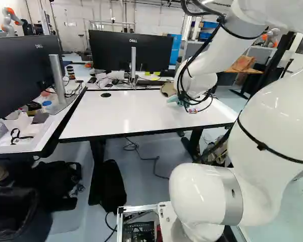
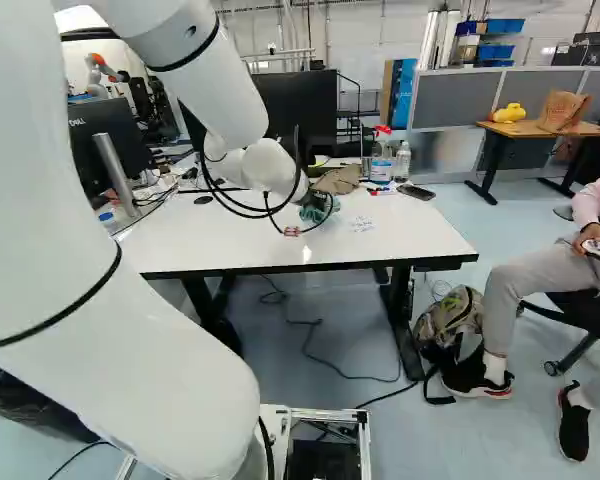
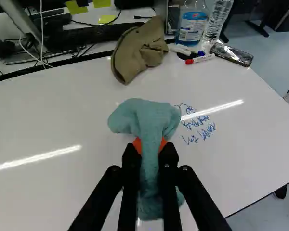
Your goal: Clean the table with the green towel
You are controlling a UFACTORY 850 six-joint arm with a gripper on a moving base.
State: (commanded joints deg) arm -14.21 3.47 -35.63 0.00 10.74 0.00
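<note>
White tabletop (image 3: 62,115), blue handwriting (image 3: 198,124), pincer (image 1: 181,103) gripping green towel (image 3: 147,115), labelled bottle (image 3: 192,26)

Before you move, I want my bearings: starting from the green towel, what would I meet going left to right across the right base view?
Green towel → spray bottle → clear bottle → backpack → yellow object → paper bag.

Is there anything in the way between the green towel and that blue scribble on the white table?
Nothing visible: the towel, gripped in the pincer, is right beside the blue writing. The hat and red marker lie toward the table's far edge, off that path.
</note>
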